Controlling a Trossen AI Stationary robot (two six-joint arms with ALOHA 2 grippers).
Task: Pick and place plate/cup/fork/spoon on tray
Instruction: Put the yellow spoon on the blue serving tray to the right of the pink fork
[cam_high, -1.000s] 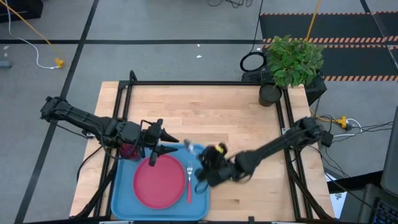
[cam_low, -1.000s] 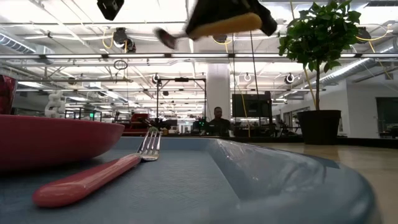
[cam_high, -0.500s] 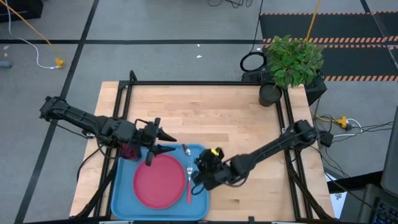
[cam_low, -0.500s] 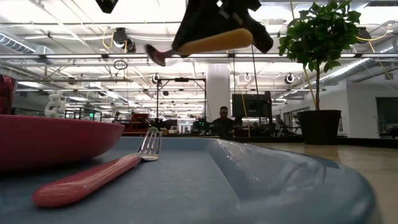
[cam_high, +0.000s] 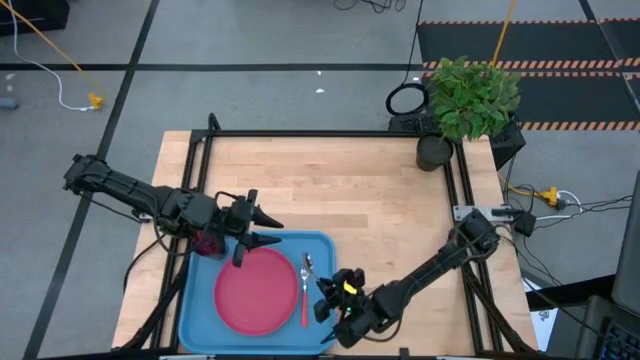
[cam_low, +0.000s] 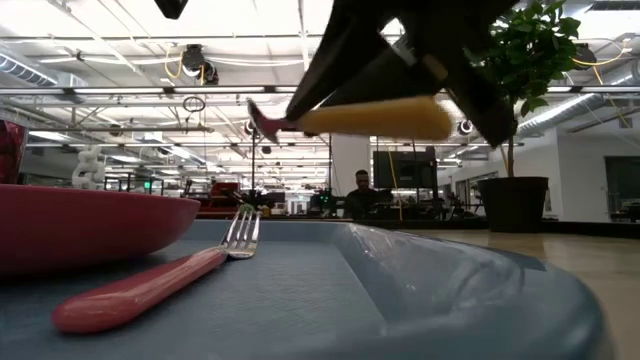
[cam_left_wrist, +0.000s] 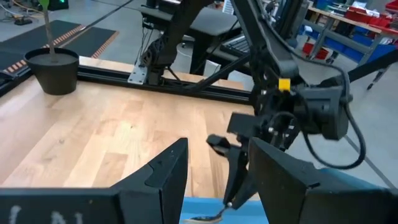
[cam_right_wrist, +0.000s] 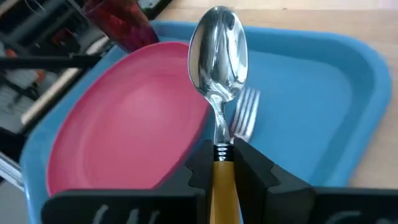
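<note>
The light blue tray (cam_high: 196, 322) lies at the table's near left with the pink-red plate (cam_high: 254, 291) on it. The fork (cam_high: 304, 301) lies flat on the tray right of the plate. The dark red cup (cam_high: 207, 243) stands at the tray's far left corner, under my left arm. My left gripper (cam_high: 272, 231) hovers open over the tray's far edge, nothing between its fingers. My right gripper (cam_high: 332, 296) is shut on the orange-handled spoon (cam_right_wrist: 218, 53), held above the fork (cam_right_wrist: 245, 116) and the tray's right part (cam_right_wrist: 311, 93). My right gripper pinches the spoon's orange handle (cam_right_wrist: 222, 182) between its two fingers. The fingers come slanting down from the table's near right and lie along the handle, so the silver bowl (cam_high: 308, 263) sticks out ahead toward the far edge. The spoon (cam_low: 375, 118) hangs about level, clear of the tray.
A potted plant (cam_high: 474, 93) in a black pot (cam_high: 434, 151) stands at the table's far right corner. Black frame rails (cam_high: 330, 134) run along the table's edges. Bare wood (cam_high: 350, 190) lies beyond the tray. A person (cam_low: 360, 190) sits far off in the room.
My right gripper has carried the spoon toward the table's near edge and downward, rolling its wrist as it went. The spoon now hangs lower over the fork and the tray's right part, still held and clear of the tray.
</note>
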